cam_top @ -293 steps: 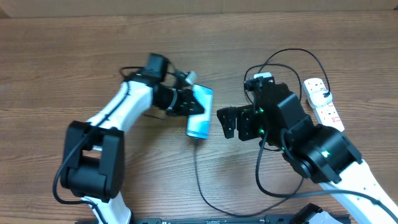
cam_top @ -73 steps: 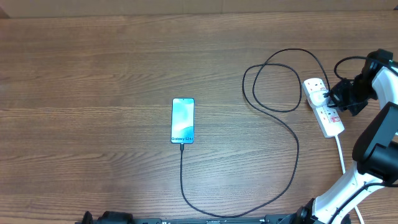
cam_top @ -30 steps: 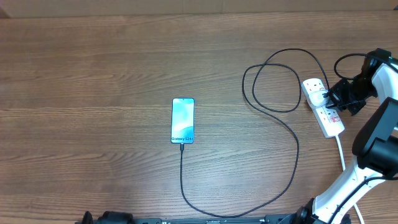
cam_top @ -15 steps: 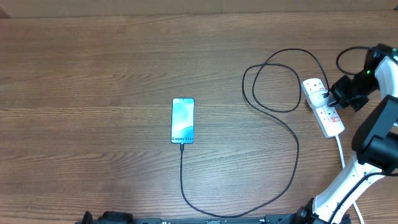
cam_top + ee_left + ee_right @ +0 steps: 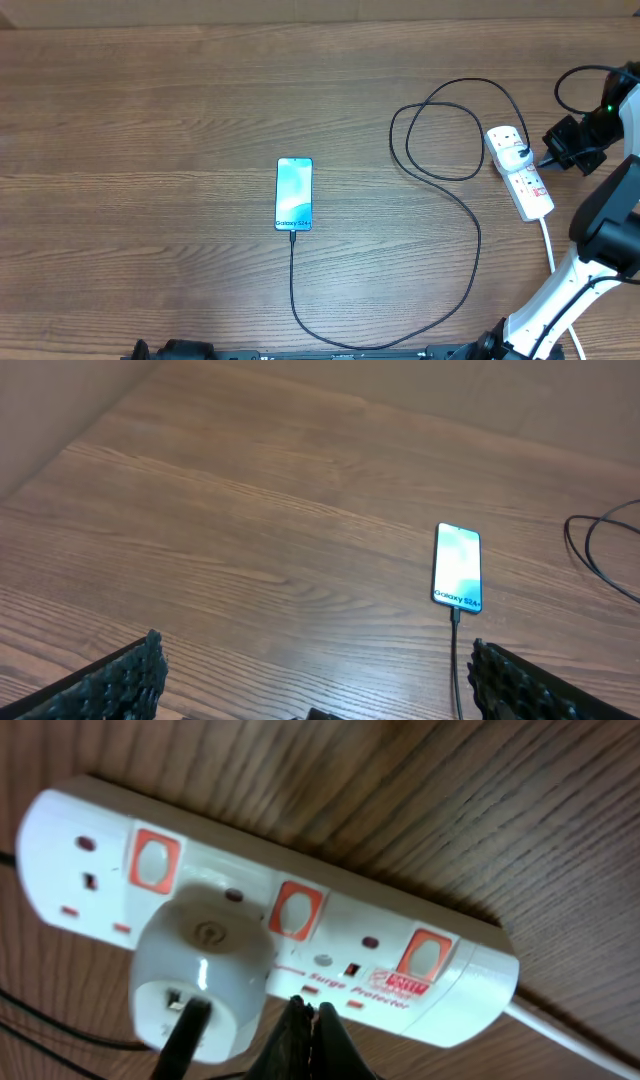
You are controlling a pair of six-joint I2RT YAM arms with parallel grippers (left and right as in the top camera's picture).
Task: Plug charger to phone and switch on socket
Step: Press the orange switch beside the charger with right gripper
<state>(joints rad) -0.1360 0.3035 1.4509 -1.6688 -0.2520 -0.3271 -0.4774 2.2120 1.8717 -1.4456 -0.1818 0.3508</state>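
Note:
The phone (image 5: 294, 194) lies face up mid-table with its light blue screen lit, and it also shows in the left wrist view (image 5: 458, 565). The charger's black cable (image 5: 470, 215) is plugged into the phone's bottom edge and loops right to a white adapter (image 5: 200, 970) seated in the socket (image 5: 518, 170). The socket (image 5: 300, 935) is a white strip with red switches. My right gripper (image 5: 310, 1015) is shut with nothing in it, its tips just off the strip's near edge beside the adapter (image 5: 547, 160). My left gripper (image 5: 315, 685) hangs wide open and bare, well back from the phone.
The socket's white cord (image 5: 548, 245) runs toward the front right, beside my right arm's base (image 5: 600, 250). The black cable makes a wide loop (image 5: 430, 130) left of the socket. Bare wooden tabletop (image 5: 150, 150) lies left of the phone.
My right gripper has come down to the right, from open over mid-table to just off the socket's edge, now shut. My left gripper has set the phone down on the table, opened and risen away.

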